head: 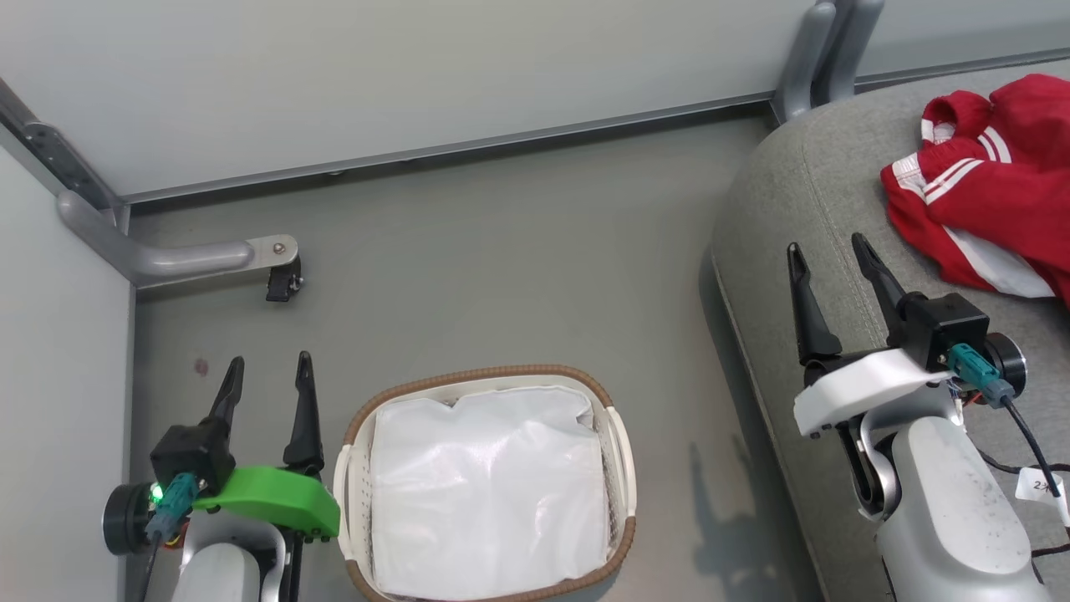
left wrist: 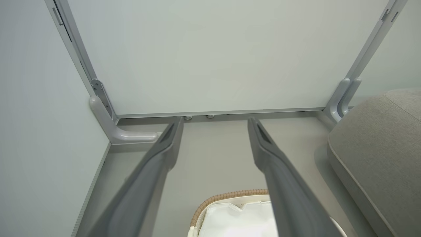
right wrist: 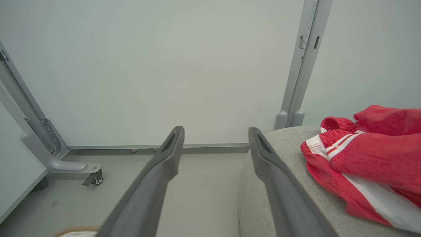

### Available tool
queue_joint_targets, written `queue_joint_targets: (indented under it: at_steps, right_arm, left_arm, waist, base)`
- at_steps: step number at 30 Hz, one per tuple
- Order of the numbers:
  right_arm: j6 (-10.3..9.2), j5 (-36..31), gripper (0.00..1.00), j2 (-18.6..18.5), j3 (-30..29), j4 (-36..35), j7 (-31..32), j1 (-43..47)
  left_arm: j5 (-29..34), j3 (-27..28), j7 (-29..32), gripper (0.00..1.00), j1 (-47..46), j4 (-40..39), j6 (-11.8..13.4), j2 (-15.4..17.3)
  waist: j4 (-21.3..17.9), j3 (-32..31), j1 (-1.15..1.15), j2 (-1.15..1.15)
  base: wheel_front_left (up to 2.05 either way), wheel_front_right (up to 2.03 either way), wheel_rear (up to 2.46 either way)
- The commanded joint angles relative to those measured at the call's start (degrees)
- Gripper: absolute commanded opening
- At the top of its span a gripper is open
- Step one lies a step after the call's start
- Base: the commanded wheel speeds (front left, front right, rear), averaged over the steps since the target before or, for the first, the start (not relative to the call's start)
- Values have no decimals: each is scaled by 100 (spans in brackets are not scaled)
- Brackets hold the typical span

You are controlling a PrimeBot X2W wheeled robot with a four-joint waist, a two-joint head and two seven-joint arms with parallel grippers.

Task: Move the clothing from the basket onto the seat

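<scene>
1. The red clothing (head: 995, 192), white side stripes and all, is lying crumpled on top of the seat (head: 802, 192). It sits toward the far right of the head view, and part of it runs off the picture's edge.
2. The basket (head: 485, 374) sits on the grey floor (head: 501, 251), well apart from the clothing and just left of the seat's rounded corner. What you can see inside it is the white liner cloth (head: 489, 493), kinda puffy and wrinkled.
3. The left jaws are spread wide and aren't pinching anything. Their fingers (head: 305, 410) hang over the floor just beside the basket's left side, pointing toward the back wall. From the left wrist view you get floor between the two fingers, with the basket's braided rim peeking in at the bottom.
4. The right jaws are also spread wide and have no grip on anything. Their fingers (head: 809, 309) hover over the seat's left edge near the stitched seam. The clothing is off to their right, near but not touching. In the right wrist view the red fabric sits just right of the right-hand finger.
5. Background stuff: pale wall panels in a grey frame, plus a bracket with a little caster (head: 282, 280) on the floor at the far left corner.
</scene>
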Motion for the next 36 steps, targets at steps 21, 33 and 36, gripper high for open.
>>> queue_joint_targets:
  at_steps: [21,33,36]
  right_arm:
    - [-8,185,100,-24,149,113,-2,1149]
    - [-8,270,100,-24,217,78,-2,1547]
    - [0,257,0,16,214,193,8,1532]
  left_arm:
    - [-201,376,-4,100,1074,-129,-30,-45]
    - [-481,281,-3,100,1540,-316,-30,-44]
    - [-446,283,7,0,1481,-210,-12,-76]
  waist:
    - [61,-909,0,0]
    - [21,-1111,0,0]
    - [23,-1114,0,0]
  base:
    - [0,0,0]
    - [0,0,0]
    - [0,0,0]
